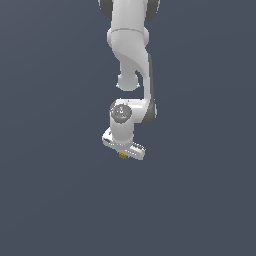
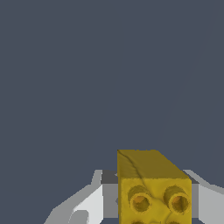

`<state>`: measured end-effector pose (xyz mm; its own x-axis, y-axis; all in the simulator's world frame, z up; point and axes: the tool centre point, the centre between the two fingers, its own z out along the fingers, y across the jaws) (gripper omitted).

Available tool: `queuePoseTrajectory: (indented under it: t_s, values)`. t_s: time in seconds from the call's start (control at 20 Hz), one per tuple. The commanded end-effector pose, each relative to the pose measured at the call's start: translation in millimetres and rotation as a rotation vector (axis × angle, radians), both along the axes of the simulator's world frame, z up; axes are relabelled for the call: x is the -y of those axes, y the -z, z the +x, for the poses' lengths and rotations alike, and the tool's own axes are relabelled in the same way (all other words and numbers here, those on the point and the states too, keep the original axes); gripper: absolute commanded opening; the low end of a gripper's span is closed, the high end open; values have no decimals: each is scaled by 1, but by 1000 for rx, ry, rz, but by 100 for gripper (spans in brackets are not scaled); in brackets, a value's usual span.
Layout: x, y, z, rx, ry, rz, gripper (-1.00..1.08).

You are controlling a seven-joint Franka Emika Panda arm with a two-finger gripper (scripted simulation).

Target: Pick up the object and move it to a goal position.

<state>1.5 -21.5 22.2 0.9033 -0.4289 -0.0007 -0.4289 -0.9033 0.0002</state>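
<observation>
Plain dark slate-grey backdrop (image 1: 50,200) everywhere, flat and featureless, filling both views edge to edge, so can't really tell whether that's a desk surface or just background. White Franka arm (image 1: 129,45) coming down from the top middle of the exterior view, fat upper link up high, then a bend with a dark strip along the side facing the exterior view's right, then a round wrist joint with a greyish cap facing the camera. Below that, the white tool (image 1: 124,155), hand body tilted so it slopes down toward the exterior view's right. Tucked right under the hand, touching it: the yellow-orange block (image 1: 122,155), just a tiny speck from out there, way smaller than the hand. Much clearer on the wrist view: same block (image 2: 153,188) sitting between the white fingers (image 2: 89,203), one finger on each side, tool clamped shut on it as far as that shot shows. Block looks boxy, a bit longer than wide, with round stud-like holes with darker rims on the near face and a thin dark crack-like line running across the upper face. Block looks lifted along with the tool, though contact with any surface below can't be judged.
</observation>
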Motion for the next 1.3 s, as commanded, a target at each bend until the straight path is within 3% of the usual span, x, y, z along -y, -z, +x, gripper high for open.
queuePoseTrajectory:
  t_s: [0.0,0.65,1.25]
  values:
    - [0,0,0,1,0,0,-100]
    - [-5,-12,3,0,0,0,-100]
    - [-41,-99,24,0,1,-1,-100]
